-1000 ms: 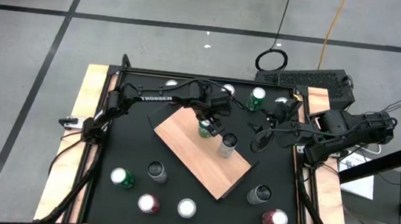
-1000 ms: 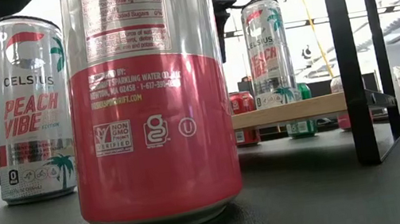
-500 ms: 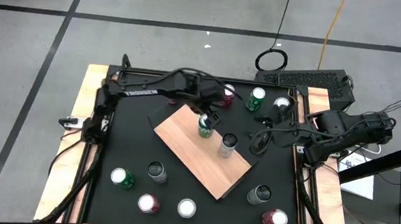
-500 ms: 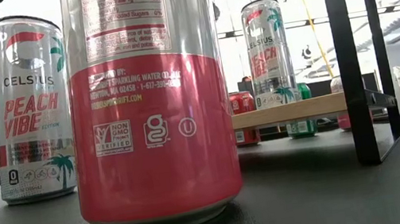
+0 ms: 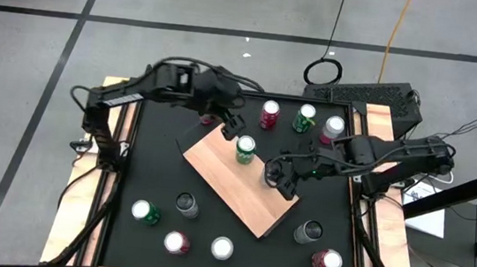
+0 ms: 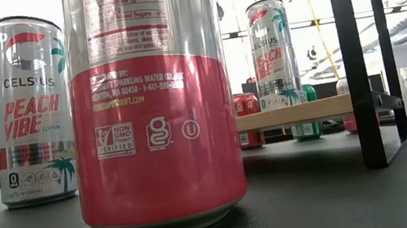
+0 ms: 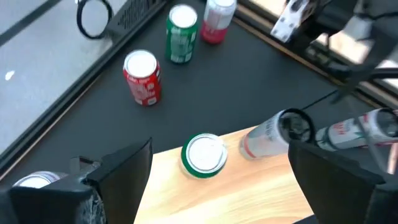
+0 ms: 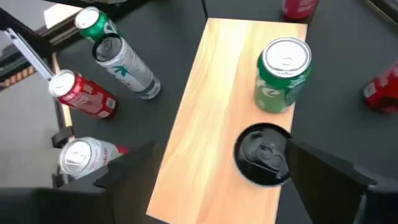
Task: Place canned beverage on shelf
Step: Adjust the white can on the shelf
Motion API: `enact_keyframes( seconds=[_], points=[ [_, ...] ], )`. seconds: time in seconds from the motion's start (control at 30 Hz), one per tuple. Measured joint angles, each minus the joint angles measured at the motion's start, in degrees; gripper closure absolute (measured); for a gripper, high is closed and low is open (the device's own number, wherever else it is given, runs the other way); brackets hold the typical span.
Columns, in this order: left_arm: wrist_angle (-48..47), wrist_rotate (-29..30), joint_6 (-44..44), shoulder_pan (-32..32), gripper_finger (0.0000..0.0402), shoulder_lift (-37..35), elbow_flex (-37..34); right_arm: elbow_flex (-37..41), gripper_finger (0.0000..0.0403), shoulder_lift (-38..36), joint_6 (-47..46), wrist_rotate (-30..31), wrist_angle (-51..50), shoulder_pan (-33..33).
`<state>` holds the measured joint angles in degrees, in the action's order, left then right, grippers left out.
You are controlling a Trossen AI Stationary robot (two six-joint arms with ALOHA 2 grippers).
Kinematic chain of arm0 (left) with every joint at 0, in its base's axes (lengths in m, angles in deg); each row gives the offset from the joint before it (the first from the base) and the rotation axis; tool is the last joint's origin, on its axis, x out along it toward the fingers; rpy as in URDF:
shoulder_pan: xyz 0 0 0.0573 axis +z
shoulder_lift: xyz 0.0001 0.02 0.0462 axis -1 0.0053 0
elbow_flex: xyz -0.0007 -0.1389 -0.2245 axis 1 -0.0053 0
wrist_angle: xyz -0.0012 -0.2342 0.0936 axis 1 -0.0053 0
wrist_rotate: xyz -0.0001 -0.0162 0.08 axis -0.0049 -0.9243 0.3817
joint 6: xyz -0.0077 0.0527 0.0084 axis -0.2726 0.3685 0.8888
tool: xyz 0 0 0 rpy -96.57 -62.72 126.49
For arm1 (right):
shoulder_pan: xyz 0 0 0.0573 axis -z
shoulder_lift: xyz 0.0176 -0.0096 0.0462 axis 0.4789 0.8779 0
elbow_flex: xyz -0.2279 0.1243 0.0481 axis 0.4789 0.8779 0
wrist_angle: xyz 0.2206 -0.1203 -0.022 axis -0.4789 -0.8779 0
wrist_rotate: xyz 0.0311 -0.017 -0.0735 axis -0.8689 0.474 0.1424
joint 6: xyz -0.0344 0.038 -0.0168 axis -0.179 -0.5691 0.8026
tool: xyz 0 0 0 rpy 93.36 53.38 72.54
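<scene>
The shelf (image 5: 233, 182) is a light wood board that lies slantwise in the middle of the black table. A green canned beverage (image 5: 245, 148) stands upright on it, and beside it stands a silver can with a dark top (image 8: 264, 154). My left gripper (image 5: 228, 128) hangs open, raised behind the green can (image 7: 203, 154) at the shelf's far corner. My right gripper (image 5: 280, 178) is open over the shelf's right side. Its fingers stand apart around the dark-topped can without touching it. In the low view the silver can (image 6: 273, 54) stands on the board (image 6: 305, 110).
Four cans (image 5: 304, 117) stand along the table's far edge. Several more (image 5: 187, 204) stand near the front edge, among them a pink one (image 6: 149, 106) close to the low camera. Pale wooden rails (image 5: 101, 128) border the table. Black posts (image 6: 354, 57) carry the shelf.
My left gripper has drawn away from the green can, rising and going toward the table's far left; the can stays upright on the shelf. My right gripper has come from the table's right edge toward the left, out over the shelf to the dark-topped can.
</scene>
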<state>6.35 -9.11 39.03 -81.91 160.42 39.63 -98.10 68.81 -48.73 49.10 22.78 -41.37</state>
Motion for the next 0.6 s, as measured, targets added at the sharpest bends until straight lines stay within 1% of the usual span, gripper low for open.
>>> enact_keyframes(
  seconds=[0.17, 0.27, 0.4, 0.47, 0.6],
  points=[
    [-0.5, 0.0, -1.1, -1.3, 0.0031, -3.1, 0.0, 1.8, 0.0048, 1.1, 1.6, 0.7, -0.6, 0.4],
    [-0.6, 1.6, -1.6, -2.7, 0.0031, -3.8, 0.0, 4.1, 0.0039, 1.5, 2.2, 1.4, 1.2, 0.4],
    [-1.1, 3.5, -6.0, -4.4, 0.0031, -4.2, 0.0, 7.5, 0.0034, 1.3, 4.2, 2.3, 6.4, 0.5],
    [-1.1, 3.8, -7.2, -5.4, 0.0031, -4.3, 0.0, 8.2, 0.0034, 1.4, 4.1, 4.2, 6.1, 0.4],
    [-1.3, 4.6, -7.3, -7.7, 0.0031, -4.3, 0.0, 9.0, 0.0034, 1.3, 3.8, 4.7, 5.8, 0.4]
  ],
)
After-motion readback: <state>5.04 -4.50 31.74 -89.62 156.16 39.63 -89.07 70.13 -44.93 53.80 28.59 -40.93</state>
